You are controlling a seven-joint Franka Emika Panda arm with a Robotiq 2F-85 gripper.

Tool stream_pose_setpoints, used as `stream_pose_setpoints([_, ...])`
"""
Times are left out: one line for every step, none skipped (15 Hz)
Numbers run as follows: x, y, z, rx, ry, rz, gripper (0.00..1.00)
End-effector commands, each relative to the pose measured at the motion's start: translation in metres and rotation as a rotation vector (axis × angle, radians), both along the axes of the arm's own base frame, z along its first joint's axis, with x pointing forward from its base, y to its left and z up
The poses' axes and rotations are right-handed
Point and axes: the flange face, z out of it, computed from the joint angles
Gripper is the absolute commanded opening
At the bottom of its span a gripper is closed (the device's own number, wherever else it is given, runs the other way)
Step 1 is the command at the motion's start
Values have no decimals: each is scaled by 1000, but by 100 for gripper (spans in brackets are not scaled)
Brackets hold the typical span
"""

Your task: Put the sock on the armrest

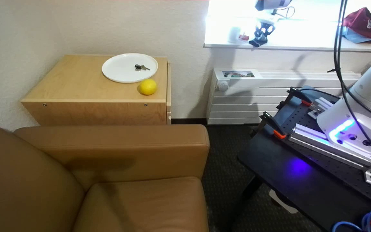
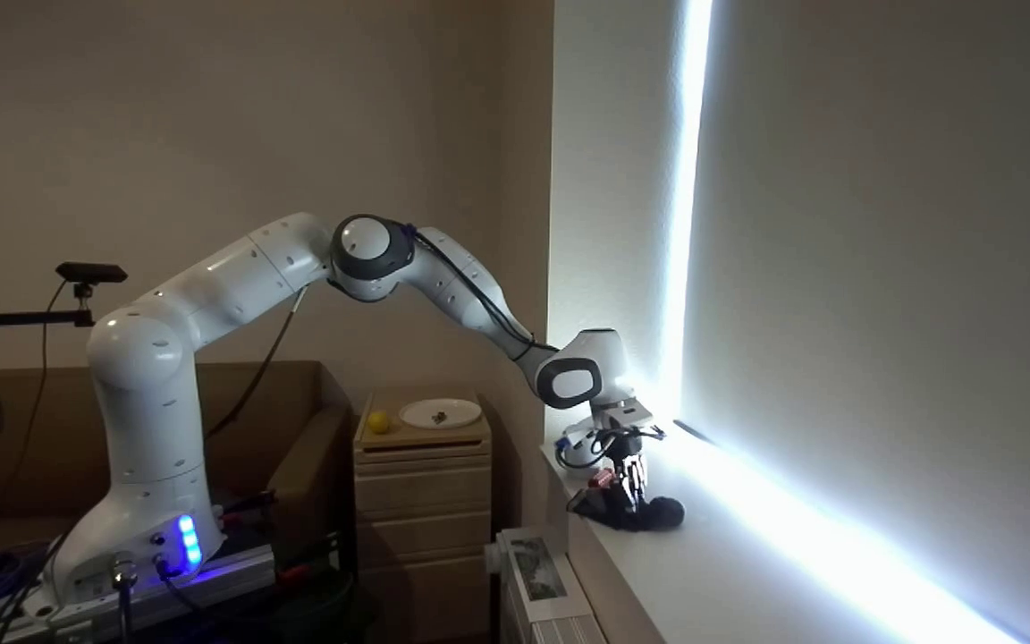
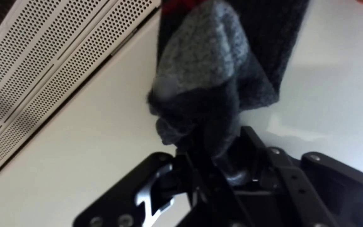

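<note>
The sock (image 3: 200, 60) is dark grey-blue with a lighter grey patch. It lies bunched and folded on the white windowsill, and it shows in both exterior views (image 1: 258, 42) (image 2: 661, 513). My gripper (image 3: 216, 142) points down at the sill with its fingers drawn in on a bunched part of the sock; the exact fingertip contact is dark and partly hidden by fabric. The gripper also shows in both exterior views (image 1: 264, 29) (image 2: 631, 492). The brown armrest (image 1: 118, 137) is far from the gripper, beside the wooden side table; it also shows in an exterior view (image 2: 308, 456).
The side table (image 1: 72, 77) bears a white plate (image 1: 118, 69) with keys and a yellow lemon (image 1: 147, 87). A red item (image 1: 244, 37) lies near the gripper on the windowsill (image 2: 658, 572). A radiator (image 1: 243, 100) stands below. Caps (image 1: 361, 24) lie at the sill's end.
</note>
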Motion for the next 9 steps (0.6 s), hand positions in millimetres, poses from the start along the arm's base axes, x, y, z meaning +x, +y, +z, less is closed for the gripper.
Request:
stream_pose_setpoints([6,-4,15,112,59,-70,2])
stream_pose_setpoints([5,-2,33,168,83,-75,1])
stream_pose_setpoints([2,1,48,216,105,-67,0])
stream_pose_setpoints([-4,3,73,258,127,-41,0])
stream_pose_setpoints([-11,6,92,300,157,-24,2])
stream_pose_setpoints([-18,7,112,337,187,-5,3])
stream_pose_setpoints([-23,6,137,366,212,14,3])
stream_pose_setpoints([-32,4,163,388,243,46,3])
stream_pose_setpoints([-41,2,191,408,268,70,3])
